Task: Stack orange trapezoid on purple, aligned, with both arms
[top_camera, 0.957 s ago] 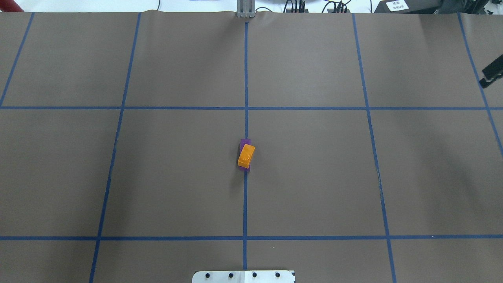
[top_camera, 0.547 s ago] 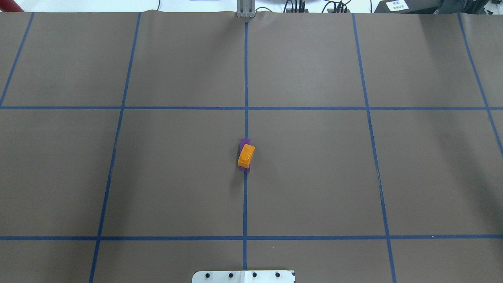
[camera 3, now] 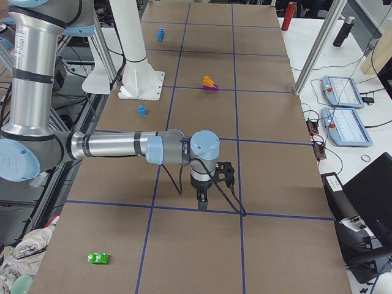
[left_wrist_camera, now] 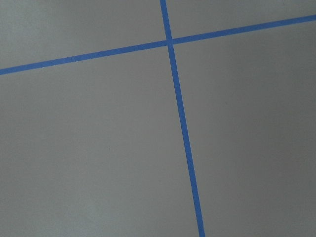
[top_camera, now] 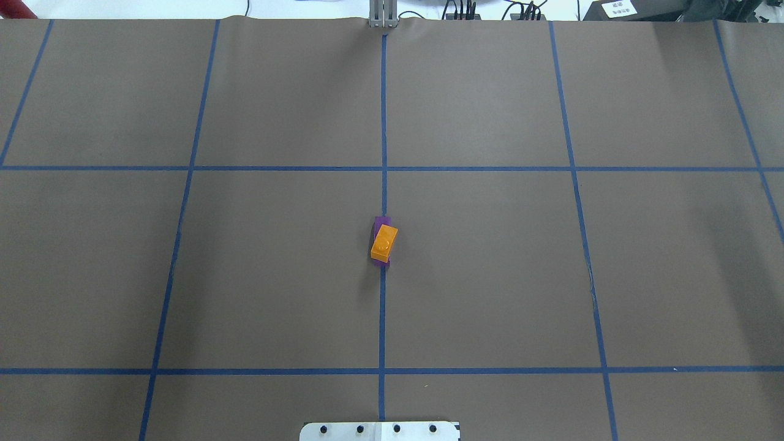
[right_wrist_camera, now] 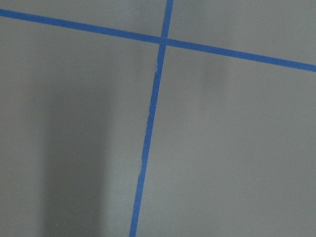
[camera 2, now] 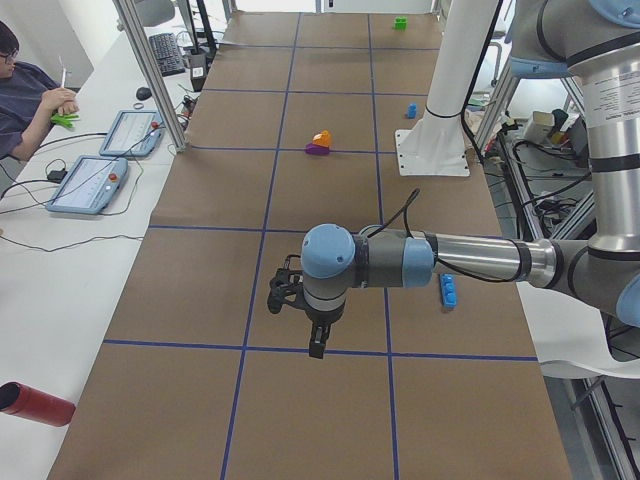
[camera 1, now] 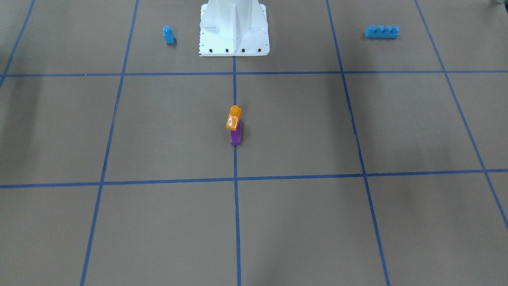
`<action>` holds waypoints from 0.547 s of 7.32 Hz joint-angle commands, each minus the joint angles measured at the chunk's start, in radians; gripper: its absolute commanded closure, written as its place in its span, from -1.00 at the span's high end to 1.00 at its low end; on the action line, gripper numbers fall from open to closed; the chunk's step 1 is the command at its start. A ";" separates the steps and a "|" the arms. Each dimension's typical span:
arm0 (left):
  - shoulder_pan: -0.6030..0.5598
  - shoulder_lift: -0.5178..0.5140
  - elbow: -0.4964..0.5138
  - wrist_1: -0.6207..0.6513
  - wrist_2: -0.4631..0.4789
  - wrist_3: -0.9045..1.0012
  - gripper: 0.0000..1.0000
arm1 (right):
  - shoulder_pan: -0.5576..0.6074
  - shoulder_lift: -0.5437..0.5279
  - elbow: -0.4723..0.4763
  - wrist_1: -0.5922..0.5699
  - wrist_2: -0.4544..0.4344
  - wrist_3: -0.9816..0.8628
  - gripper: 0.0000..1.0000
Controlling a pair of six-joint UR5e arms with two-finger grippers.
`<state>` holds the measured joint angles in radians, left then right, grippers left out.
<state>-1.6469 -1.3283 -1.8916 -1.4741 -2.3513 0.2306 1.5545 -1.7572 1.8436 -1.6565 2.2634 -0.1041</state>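
Note:
The orange trapezoid (top_camera: pixel 384 242) sits on top of the purple block (top_camera: pixel 383 220) at the table's middle, on the blue centre line. Its footprint is turned slightly off the purple's. The stack also shows in the front view, orange (camera 1: pixel 234 118) over purple (camera 1: pixel 235 137). My left gripper (camera 2: pixel 315 345) hangs over the table far from the stack, seen only in the left side view. My right gripper (camera 3: pixel 203 205) hangs likewise in the right side view. I cannot tell whether either is open or shut. Both wrist views show only brown paper and blue tape.
A small blue single-stud block (camera 1: pixel 168 35) and a long blue four-stud brick (camera 1: pixel 381 31) lie either side of the white pedestal (camera 1: pixel 234 28). A green block (camera 3: pixel 98 258) lies at the table's right end. An operator (camera 2: pixel 25 90) sits beside the table.
A black gripper tip at the overhead view's right edge one second ago has left that view. The stacked blocks have not moved.

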 commanded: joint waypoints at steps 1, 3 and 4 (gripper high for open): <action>-0.001 0.001 -0.001 0.000 0.000 0.001 1.00 | 0.001 -0.005 0.014 0.009 0.001 0.026 1.00; -0.001 0.001 0.000 0.000 0.000 0.000 1.00 | 0.001 -0.005 0.016 0.007 0.004 0.027 1.00; -0.001 0.001 0.000 0.000 0.001 0.000 1.00 | 0.001 -0.005 0.017 0.007 0.005 0.027 1.00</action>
<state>-1.6475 -1.3270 -1.8916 -1.4741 -2.3513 0.2303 1.5554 -1.7621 1.8585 -1.6490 2.2666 -0.0776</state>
